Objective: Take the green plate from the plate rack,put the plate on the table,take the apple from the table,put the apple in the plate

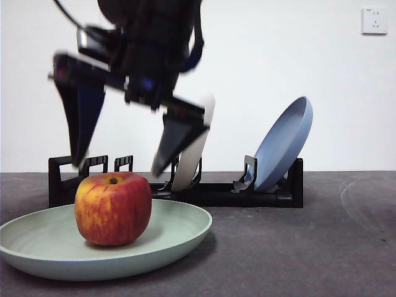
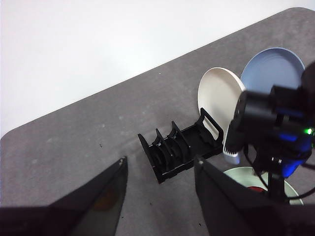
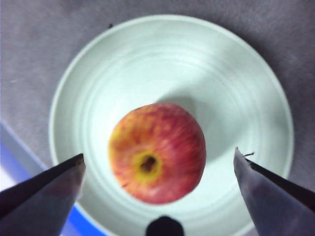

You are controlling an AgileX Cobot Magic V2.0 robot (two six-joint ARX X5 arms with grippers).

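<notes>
**Apple sits in green plate, right end effector open above it**

Large red apple with yellow-orange streaks (image 1: pixel 113 208) rests upright, stem dimple up, inside the wide round pale mint-green matte plate (image 1: pixel 179 232). In the right wrist view the apple (image 3: pixel 156 159) sits a little off the plate centre, toward 6 o'clock, with bare plate (image 3: pixel 172 64) all round it. The plate lies flat on the dark grey mottled bench (image 1: pixel 309 247), in front of the long low black plastic plate rack (image 1: pixel 210 193).

Right end effector (image 1: pixel 117 166) hangs just above the apple, jaws spread wide apart, nothing between them, not touching the fruit; one jaw tip is at about 11 o'clock of the apple, the other at about 1 o'clock. From its own wrist camera the right end effector (image 3: pixel 157 164) has the apple between the two jaw tips, clear of both.

Left end effector (image 2: pixel 158 167) is high over the bench away from the plate, jaws apart, holding nothing; it looks down on the rack (image 2: pixel 179 145).

In the rack: a cream-white round plate (image 1: pixel 197 151) leaning in a middle slot, partly hidden behind the right arm, and a blue round plate (image 1: pixel 286 141) tilted at the end at 3 o'clock. A white wall socket (image 1: pixel 374 20) is on the wall at 2 o'clock
</notes>
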